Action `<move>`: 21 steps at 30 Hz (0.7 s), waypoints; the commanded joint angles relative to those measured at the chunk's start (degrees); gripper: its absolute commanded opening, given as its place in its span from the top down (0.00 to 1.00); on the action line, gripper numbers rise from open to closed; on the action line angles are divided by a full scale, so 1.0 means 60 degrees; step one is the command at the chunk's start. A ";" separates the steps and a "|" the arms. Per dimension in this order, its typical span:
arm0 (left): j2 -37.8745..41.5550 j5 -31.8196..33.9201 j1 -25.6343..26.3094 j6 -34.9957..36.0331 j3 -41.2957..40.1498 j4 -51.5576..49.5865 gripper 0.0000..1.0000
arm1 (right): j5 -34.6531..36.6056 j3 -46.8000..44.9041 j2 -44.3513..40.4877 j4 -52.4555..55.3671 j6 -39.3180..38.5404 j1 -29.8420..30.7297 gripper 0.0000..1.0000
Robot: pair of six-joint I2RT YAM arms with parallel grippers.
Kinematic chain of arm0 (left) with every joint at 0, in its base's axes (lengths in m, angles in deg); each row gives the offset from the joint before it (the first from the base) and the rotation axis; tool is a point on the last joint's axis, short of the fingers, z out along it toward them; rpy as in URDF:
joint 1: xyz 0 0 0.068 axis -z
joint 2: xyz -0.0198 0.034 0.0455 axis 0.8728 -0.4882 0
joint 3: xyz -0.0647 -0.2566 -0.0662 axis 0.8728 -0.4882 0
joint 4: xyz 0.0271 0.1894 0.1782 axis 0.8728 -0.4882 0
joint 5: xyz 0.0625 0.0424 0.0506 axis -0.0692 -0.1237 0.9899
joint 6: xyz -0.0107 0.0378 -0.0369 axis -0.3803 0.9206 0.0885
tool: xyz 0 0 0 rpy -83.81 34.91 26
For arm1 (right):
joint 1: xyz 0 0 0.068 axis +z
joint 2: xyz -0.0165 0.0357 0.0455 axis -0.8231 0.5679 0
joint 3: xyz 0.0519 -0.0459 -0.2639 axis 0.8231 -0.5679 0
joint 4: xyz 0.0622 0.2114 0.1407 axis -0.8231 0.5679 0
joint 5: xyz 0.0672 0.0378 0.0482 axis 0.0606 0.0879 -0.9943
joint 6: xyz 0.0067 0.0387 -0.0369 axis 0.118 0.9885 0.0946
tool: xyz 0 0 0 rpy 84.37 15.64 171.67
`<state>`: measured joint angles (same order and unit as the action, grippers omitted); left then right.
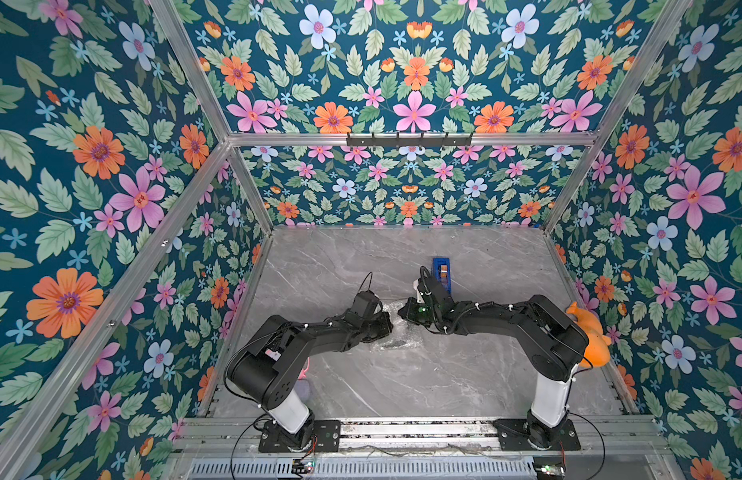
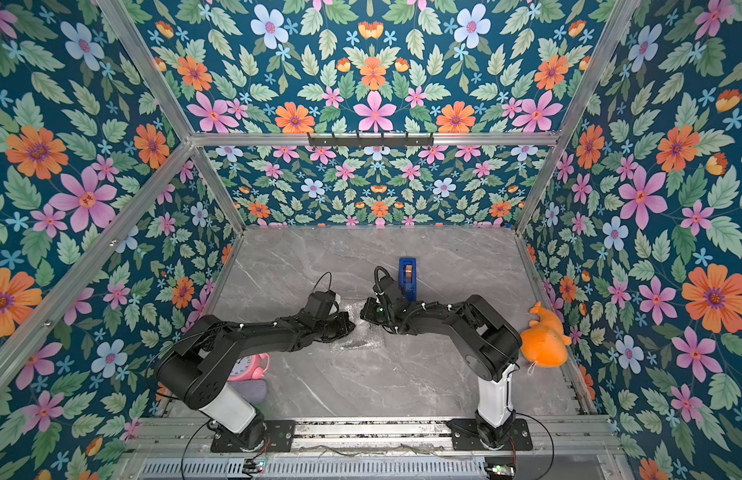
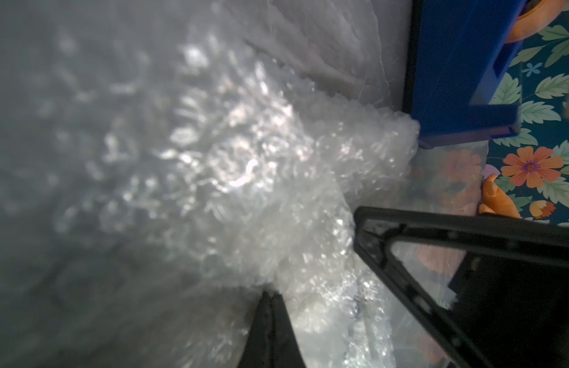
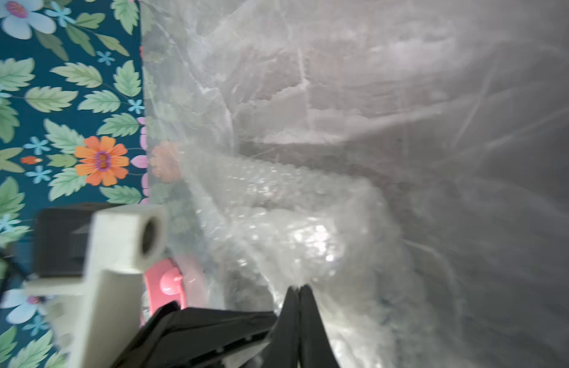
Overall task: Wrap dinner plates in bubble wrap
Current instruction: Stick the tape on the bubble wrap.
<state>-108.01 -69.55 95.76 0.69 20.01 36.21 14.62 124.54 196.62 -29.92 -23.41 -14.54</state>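
Bubble wrap pinched between closed left gripper and right gripper, arms stretched low, inward.

Grey marble table, bubble wrap, blue tape dispenser, orange toy, pink clock

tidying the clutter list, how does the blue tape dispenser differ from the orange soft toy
The tape dispenser is blue, boxy and hard-edged; the soft toy is orange, rounded and plush. The tape dispenser stands near the middle of the table, just beyond the right arm's wrist; the soft toy lies at its right edge, beside that arm's elbow. Both are unheld.
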 commanded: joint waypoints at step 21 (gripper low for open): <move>-0.0048 0.0279 0.0014 0.0010 -0.0128 -0.0935 1.00 | 0.0756 0.0404 -0.1024 0.1259 -0.1016 0.0000 0.50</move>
<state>-108.09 -69.49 95.81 0.69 19.82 36.89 18.99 127.19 191.99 -24.02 -29.03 -14.62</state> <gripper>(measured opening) 0.050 0.499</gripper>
